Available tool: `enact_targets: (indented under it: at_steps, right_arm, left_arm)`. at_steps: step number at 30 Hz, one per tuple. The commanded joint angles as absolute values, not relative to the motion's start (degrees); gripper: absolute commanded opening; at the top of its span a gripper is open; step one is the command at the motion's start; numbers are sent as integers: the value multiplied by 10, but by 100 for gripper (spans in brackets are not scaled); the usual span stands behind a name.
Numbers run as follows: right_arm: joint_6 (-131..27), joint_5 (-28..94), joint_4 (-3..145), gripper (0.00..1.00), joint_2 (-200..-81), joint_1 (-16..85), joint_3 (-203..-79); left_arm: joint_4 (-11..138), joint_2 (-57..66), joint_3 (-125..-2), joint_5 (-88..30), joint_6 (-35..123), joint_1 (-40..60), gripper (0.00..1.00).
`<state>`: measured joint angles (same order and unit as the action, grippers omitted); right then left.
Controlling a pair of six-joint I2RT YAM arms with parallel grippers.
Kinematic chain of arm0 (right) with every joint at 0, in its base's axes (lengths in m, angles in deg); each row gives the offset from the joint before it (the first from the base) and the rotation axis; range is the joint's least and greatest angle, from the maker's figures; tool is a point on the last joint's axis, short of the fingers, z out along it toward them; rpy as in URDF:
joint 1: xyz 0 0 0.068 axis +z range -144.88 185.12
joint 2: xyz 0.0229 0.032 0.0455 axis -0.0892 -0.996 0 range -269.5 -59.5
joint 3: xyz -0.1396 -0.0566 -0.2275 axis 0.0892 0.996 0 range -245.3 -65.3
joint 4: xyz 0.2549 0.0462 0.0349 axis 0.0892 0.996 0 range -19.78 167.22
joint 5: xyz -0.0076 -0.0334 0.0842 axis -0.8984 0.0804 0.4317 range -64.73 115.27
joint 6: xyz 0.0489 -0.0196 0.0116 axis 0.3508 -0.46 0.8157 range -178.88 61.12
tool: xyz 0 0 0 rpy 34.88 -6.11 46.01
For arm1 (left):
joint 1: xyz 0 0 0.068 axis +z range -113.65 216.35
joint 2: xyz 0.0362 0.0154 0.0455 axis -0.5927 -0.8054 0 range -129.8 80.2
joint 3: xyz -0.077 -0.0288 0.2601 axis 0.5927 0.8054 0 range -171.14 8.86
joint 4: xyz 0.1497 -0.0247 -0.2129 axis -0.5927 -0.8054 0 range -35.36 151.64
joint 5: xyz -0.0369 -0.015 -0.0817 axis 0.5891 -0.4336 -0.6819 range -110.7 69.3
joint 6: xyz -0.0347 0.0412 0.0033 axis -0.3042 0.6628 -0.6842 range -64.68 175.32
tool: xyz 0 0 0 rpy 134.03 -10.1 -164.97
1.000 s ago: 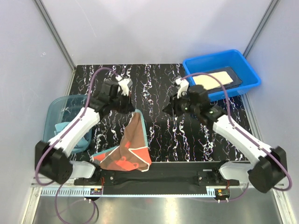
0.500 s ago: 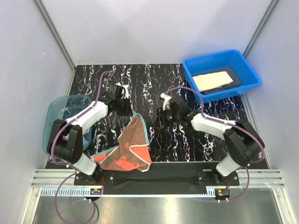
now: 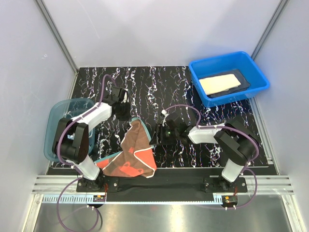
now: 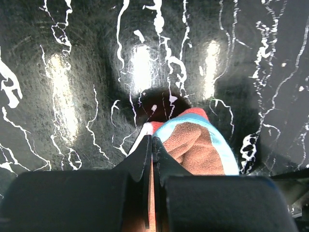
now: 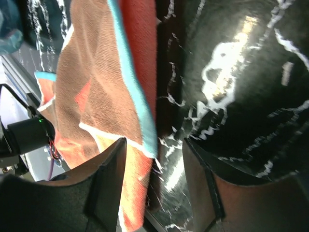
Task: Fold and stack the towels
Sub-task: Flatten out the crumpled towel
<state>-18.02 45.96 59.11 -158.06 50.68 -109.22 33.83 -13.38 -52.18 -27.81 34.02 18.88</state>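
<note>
A red towel with a teal edge (image 3: 133, 154) hangs in a loose triangle over the front of the black marbled table. My left gripper (image 3: 126, 115) is shut on its top corner. In the left wrist view the gripper (image 4: 152, 141) pinches the cloth and the red towel (image 4: 198, 150) bunches just beyond the tips. My right gripper (image 3: 157, 135) is open at the towel's right edge. In the right wrist view the right gripper (image 5: 153, 145) straddles the towel's teal edge (image 5: 130, 96) without closing on it. A pale yellow towel (image 3: 219, 83) lies on a dark slate-blue towel (image 3: 245, 82).
The blue plastic bin (image 3: 200, 67) holding those two towels stands at the back right. A translucent teal tub (image 3: 55, 121) sits at the left edge, beside the left arm. The metal rail (image 3: 154, 186) with the arm bases runs along the front.
My right arm has swung left and toward the front, down to the towel's right edge, and its jaws have opened wider. My left gripper has come down, still holding the corner.
</note>
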Motion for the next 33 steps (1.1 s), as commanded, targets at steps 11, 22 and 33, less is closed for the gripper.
enact_targets:
  at_steps: [11, 22, 33]
  right_arm:
    - [-150, 443, 494, 44, -1598, 535, -1070]
    - [-326, 278, 775, 0, -1474, 533, -1180]
    - [-612, 150, 1113, 0, -1283, 516, -1475]
  left_arm:
    - [349, -134, -534, -267, 340, 191, 0]
    - [333, -49, -584, -313, 415, 191, 0]
    - [196, 151, -750, -280, 599, 118, 0]
